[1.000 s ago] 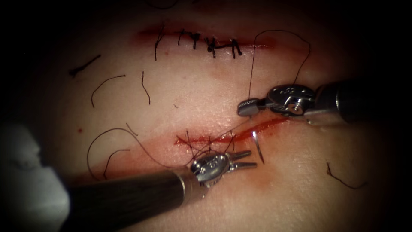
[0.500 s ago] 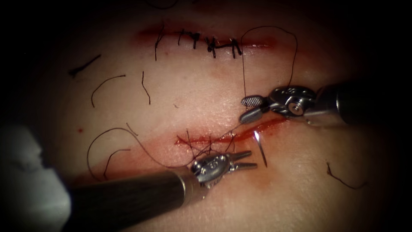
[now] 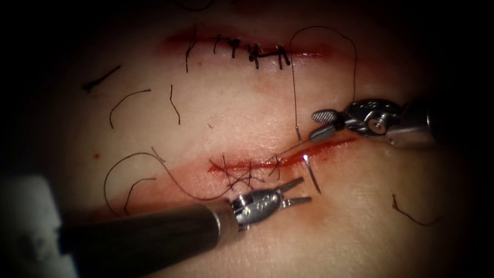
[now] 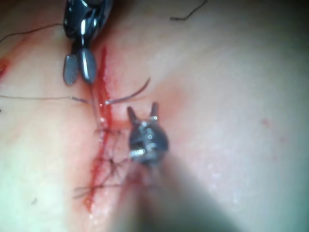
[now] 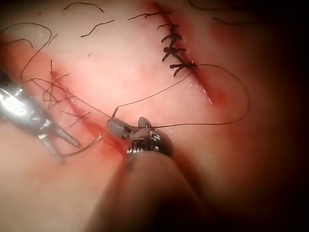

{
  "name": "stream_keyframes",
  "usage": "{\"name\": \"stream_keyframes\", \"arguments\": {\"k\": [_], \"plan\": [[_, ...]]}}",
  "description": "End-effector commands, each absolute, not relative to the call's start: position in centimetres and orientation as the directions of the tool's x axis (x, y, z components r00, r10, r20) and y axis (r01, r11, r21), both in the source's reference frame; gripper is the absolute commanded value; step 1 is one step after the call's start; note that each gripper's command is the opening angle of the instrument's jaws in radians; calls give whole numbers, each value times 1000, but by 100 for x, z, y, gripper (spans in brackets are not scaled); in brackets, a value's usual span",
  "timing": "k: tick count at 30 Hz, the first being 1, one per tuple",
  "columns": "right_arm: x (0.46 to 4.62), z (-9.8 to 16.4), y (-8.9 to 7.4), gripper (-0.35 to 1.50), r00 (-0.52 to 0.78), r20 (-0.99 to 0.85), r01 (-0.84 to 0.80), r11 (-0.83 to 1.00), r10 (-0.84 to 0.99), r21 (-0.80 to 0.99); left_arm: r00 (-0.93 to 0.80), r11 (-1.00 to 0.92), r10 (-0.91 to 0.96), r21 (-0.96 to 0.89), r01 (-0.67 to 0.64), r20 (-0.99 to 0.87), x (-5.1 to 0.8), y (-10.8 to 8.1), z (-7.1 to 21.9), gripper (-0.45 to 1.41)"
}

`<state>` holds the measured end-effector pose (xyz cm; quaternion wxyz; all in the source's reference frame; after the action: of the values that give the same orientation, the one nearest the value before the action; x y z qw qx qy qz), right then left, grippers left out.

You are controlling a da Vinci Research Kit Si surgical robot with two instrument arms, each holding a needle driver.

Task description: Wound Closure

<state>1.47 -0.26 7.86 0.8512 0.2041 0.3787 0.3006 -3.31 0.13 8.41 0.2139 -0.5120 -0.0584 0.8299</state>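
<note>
The curved needle (image 3: 310, 175) sits in the tissue across the right end of the lower cut (image 3: 319, 149). Its pointed part sticks out below the cut and its tail (image 3: 297, 135) shows above it. Thread (image 3: 324, 31) loops up from the tail. My left tool (image 3: 295, 192) lies just left of the needle's point, jaws open and holding nothing; it is the same in the left wrist view (image 4: 142, 111). My right tool (image 3: 321, 126) hovers above the cut beside the tail, jaws wide open and holding nothing, as the right wrist view (image 5: 129, 124) also shows.
Dark stitches (image 3: 242, 175) cross the left part of the lower cut. A second, stitched cut (image 3: 252, 51) lies farther up. Cut thread ends (image 3: 126, 103) are scattered on the tissue at left, and one (image 3: 411, 213) at lower right. Red fluid wets the lower cut.
The right tool's jaws opened near the needle's tail and thread and drew back to the right. The thread loop shifted left. The left tool turned slightly, its jaws a little wider.
</note>
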Motion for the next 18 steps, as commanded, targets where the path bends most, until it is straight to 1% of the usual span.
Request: {"name": "stream_keyframes", "arguments": {"k": [1,3,6,14,18], "plan": [[148,792,-32,143,536,-520,-353,736,666,578,-393,-912,393,-296,-286,-832,-341,8,848,57],[147,792,-34,141,536,-520,-353,736,665,577,-410,-929,346,-249,-273,-844,-345,7,849,71],[148,793,-35,141,536,-521,-351,737,664,578,-432,-947,288,-189,-259,-854,-350,5,850,83],[149,798,-42,135,536,-527,-339,740,660,581,-452,-952,260,-150,-265,-853,-348,11,846,84],[150,800,-44,135,536,-529,-339,741,658,579,-452,-951,259,-143,-274,-854,-349,12,846,76]]}}
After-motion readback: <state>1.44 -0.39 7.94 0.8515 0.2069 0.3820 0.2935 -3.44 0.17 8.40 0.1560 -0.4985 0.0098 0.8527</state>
